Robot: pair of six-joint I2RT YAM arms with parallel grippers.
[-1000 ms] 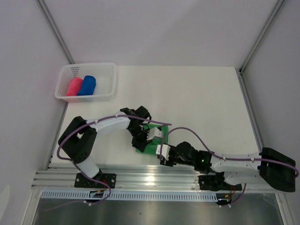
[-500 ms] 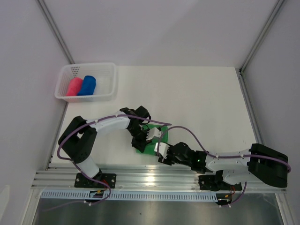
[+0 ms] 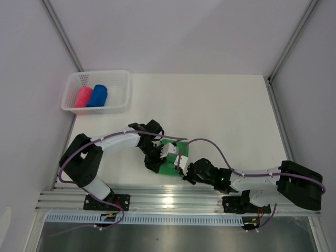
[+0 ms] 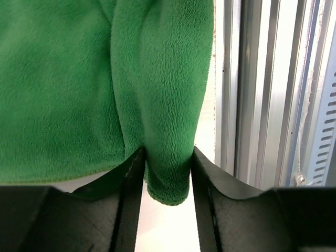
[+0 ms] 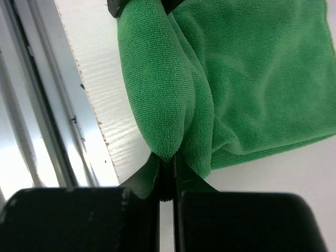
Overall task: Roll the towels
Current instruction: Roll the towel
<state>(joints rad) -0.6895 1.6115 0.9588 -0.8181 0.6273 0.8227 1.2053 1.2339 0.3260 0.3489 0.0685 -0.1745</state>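
Observation:
The green towel (image 3: 169, 167) lies near the table's front edge, with a rolled fold along its near side. In the left wrist view the fold of the green towel (image 4: 163, 79) sits between my left gripper's (image 4: 167, 157) fingers, lying loose between them. My right gripper (image 5: 167, 157) is shut on the opposite end of the same fold of the green towel (image 5: 157, 94). From above, the left gripper (image 3: 160, 155) and right gripper (image 3: 181, 165) meet over the cloth and hide most of it. The pink towel (image 3: 82, 97) and blue towel (image 3: 98, 95) lie rolled in the basket.
The white mesh basket (image 3: 124, 84) stands at the table's far left corner. An aluminium rail (image 3: 157, 199) runs along the near edge, right beside the fold, and shows as the rail (image 4: 262, 105) in the left wrist view.
My right gripper has closed on the towel's fold. The left jaws have widened a little around the fold, and the left arm has shifted slightly left.

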